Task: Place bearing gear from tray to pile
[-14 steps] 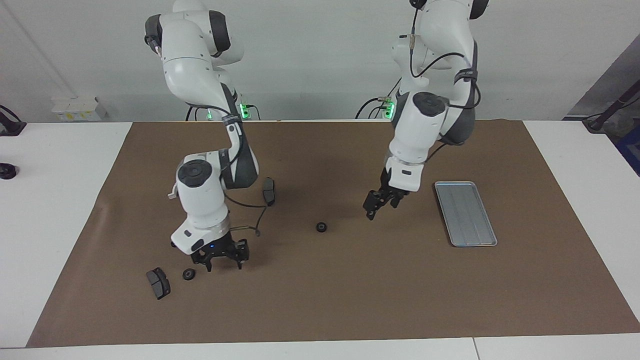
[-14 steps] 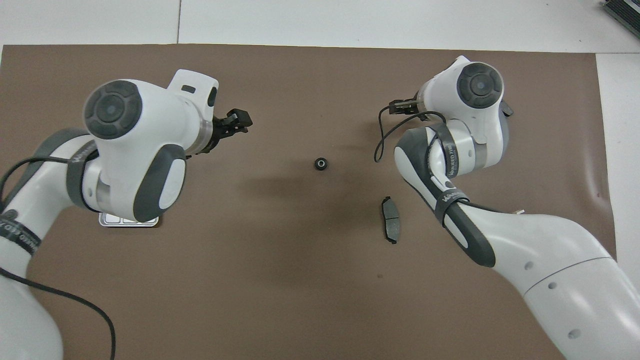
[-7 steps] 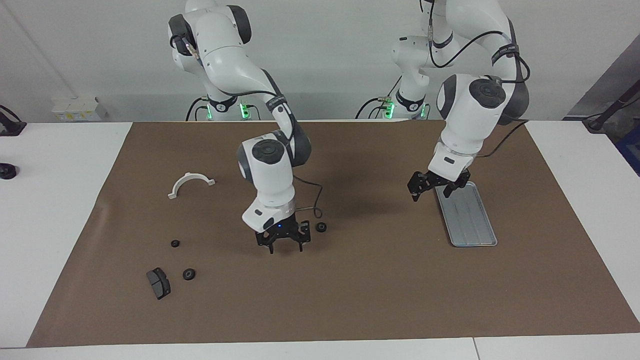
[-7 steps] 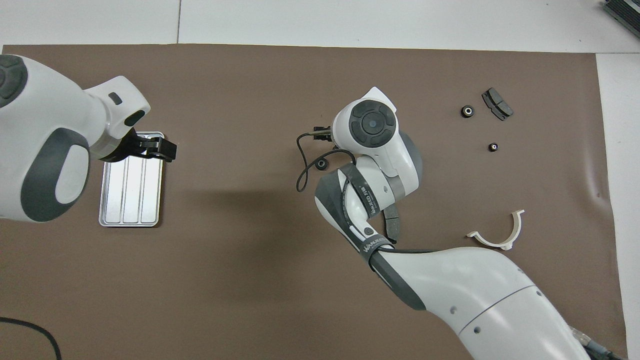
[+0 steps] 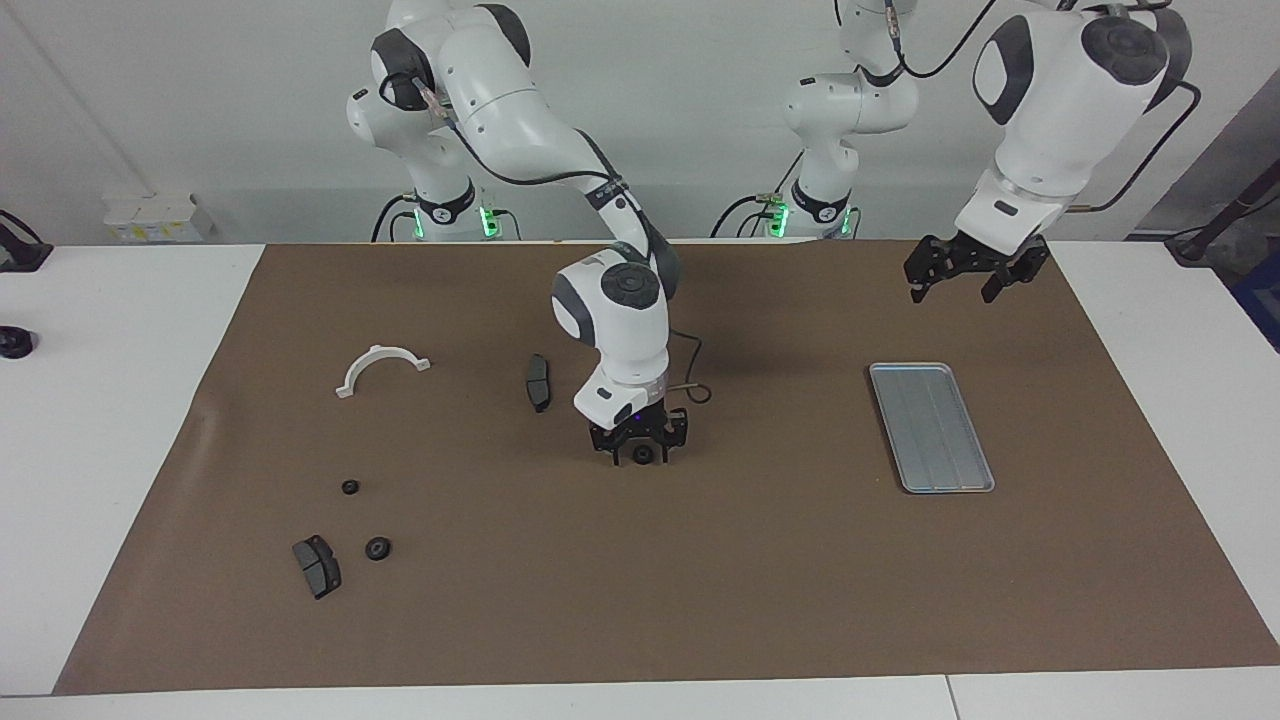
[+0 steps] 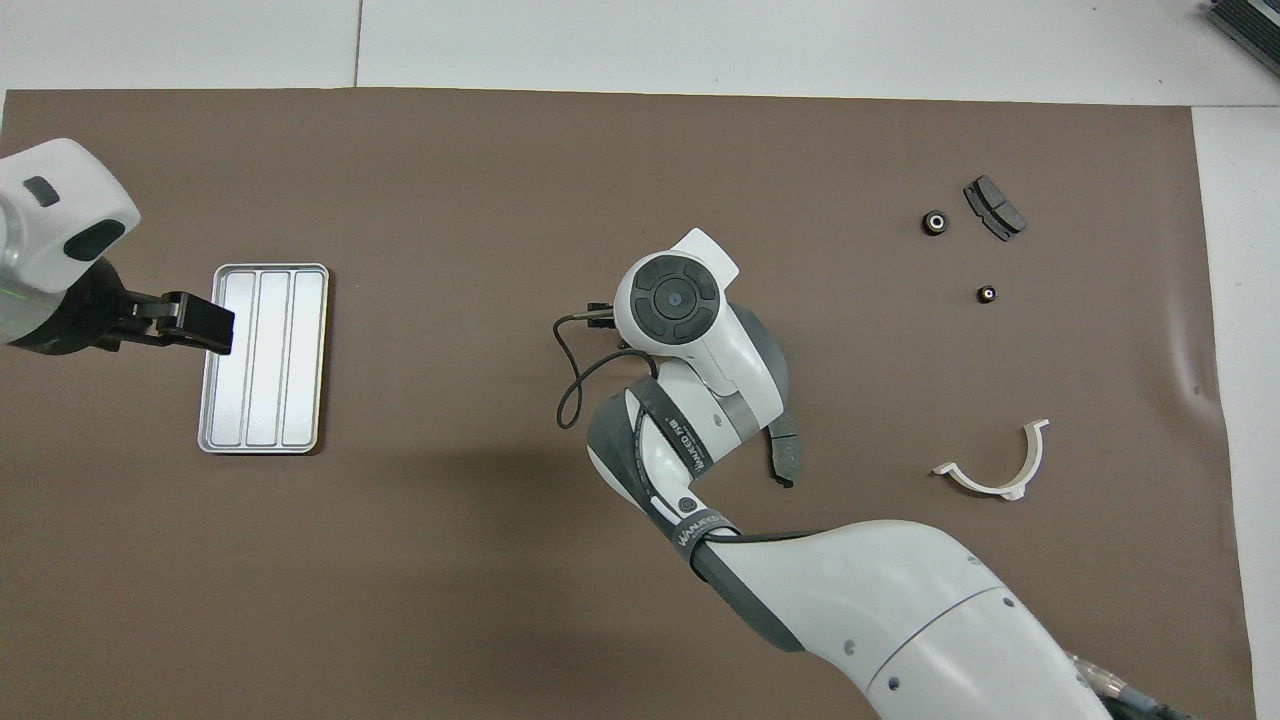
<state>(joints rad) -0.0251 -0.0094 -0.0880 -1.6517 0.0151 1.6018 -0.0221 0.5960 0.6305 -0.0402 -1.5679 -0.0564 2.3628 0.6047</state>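
black and coin-sized, the bearing gear (image 5: 643, 455) is lying on the brown mat (image 5: 700, 600) in the middle of the tabletop (image 5: 130, 330), and the right claw (image 5: 640, 452) is standing low over it, fingers pointing down on either side of it. the fingers are apart, and we are not seeing them pressed on the gear; whether they are touching it we cannot tell. in the overhead view the arm's wrist is covering the gear entirely.

we are judging this as the grasp step. to do it well we are wanting the claw centred so both fingertips meet the gear's round edge together, low enough to catch its short side without scraping the mat, then closing gently, since a small round part is likely to squirt sideways if one finger lands first. after that we are thinking of a straight lift before carrying.

the silver tray (image 5: 931, 427) is sitting bare toward the left arm's end, well apart from the gear. the pile (image 5: 364, 520), two small black gears, is lying toward the right arm's end, beside a dark brake pad (image 5: 316, 566).

the left claw (image 5: 975, 275) is hanging open and holding nothing, raised high, with its arm moving away from the middle.
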